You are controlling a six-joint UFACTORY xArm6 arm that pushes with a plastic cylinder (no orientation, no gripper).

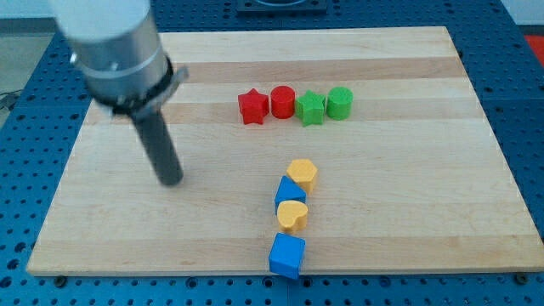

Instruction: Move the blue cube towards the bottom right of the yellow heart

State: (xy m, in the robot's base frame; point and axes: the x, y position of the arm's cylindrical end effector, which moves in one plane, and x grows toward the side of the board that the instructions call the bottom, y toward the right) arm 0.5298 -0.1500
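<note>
The blue cube [287, 254] sits at the board's bottom edge, right under the yellow heart [292, 216] and touching it. Above the heart lies a second blue block [287, 192], and above that a yellow hexagon-like block [303, 173], all in one tight column. My tip [172, 179] stands on the board well to the left of this column, about level with the yellow hexagon block, touching no block.
A row near the view's top centre holds a red star [252, 107], a red cylinder [283, 101], a green star [311, 108] and a green cylinder [340, 102]. The wooden board [425, 170] ends close below the blue cube.
</note>
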